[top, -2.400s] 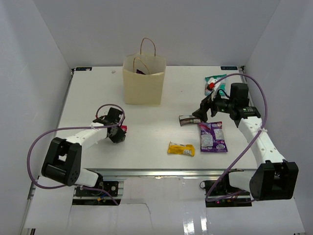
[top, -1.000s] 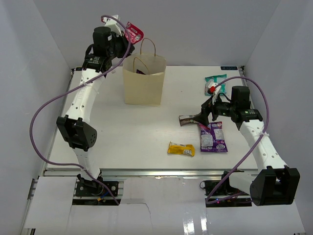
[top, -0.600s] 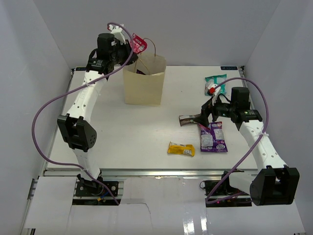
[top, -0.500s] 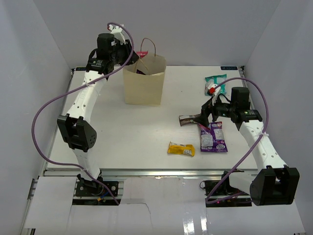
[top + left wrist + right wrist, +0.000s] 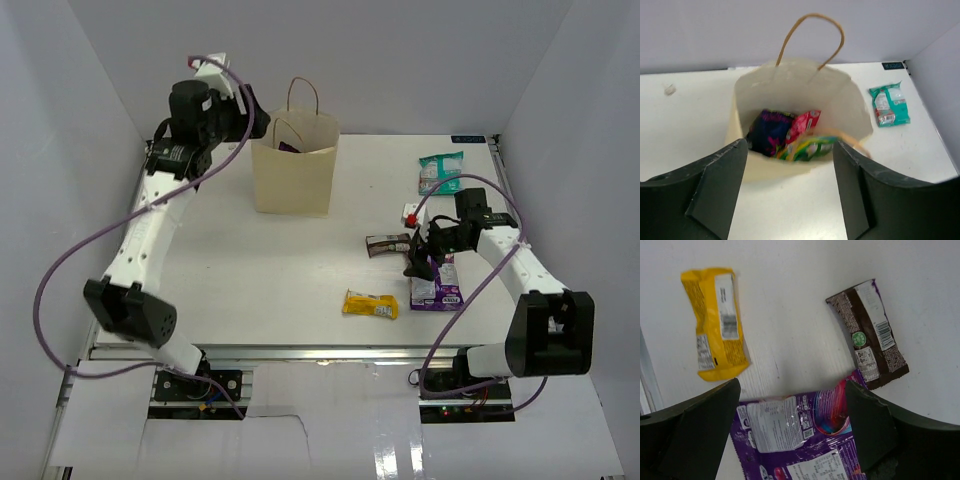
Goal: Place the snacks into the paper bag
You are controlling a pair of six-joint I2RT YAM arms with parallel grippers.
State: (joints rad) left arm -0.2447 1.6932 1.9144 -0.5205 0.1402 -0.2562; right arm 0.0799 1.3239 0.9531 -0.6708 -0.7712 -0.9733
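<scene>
The paper bag (image 5: 293, 170) stands upright at the back of the table. My left gripper (image 5: 250, 118) hangs open just left of its rim, holding nothing. In the left wrist view the paper bag (image 5: 800, 95) holds a dark purple chip bag (image 5: 769, 132), a red packet (image 5: 802, 126) and a green pouch (image 5: 812, 147). My right gripper (image 5: 420, 262) is open over the top edge of the purple pouch (image 5: 800, 440), fingers on either side and not gripping. Nearby lie a yellow bar (image 5: 715, 322) and a brown bar (image 5: 867, 332). A teal pouch (image 5: 440, 170) lies at the back right.
White walls enclose the table on three sides. The teal pouch (image 5: 889, 104) also shows in the left wrist view, to the right of the bag.
My left gripper has opened and dropped the red packet into the bag, then drawn back to the left. My right arm has swung down and inward over the purple pouch.
</scene>
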